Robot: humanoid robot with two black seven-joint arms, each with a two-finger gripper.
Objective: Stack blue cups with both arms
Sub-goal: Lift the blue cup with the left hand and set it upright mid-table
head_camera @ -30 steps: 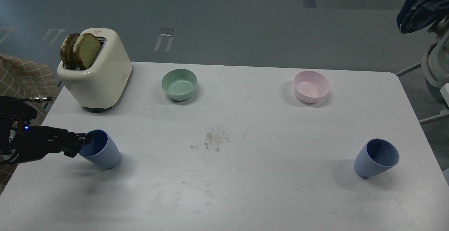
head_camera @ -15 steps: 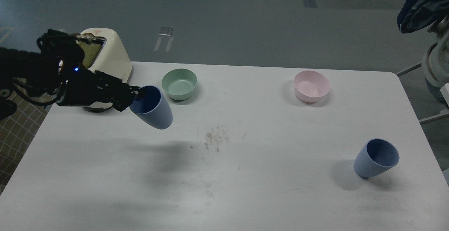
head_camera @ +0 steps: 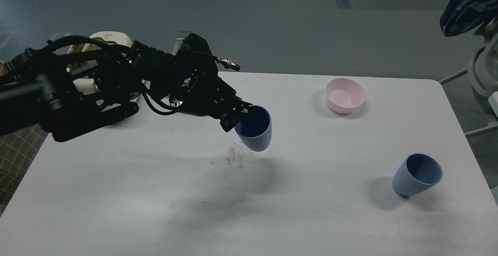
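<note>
Over counter point(head_camera: 311, 217) centre: left arm point(head_camera: 116, 88) reaching in from left, left gripper point(head_camera: 238, 116) clamped on near-left rim of blue cup point(head_camera: 255, 128), cup lifted clear, tilted, mouth facing up and toward the camera, shadow below on counter. Near right: second blue cup point(head_camera: 417, 174) standing on counter, well apart from held cup. Far right: pink bowl point(head_camera: 345, 95). Far left: cream toaster point(head_camera: 111, 40) mostly hidden behind arm. Right gripper out of frame.
</note>
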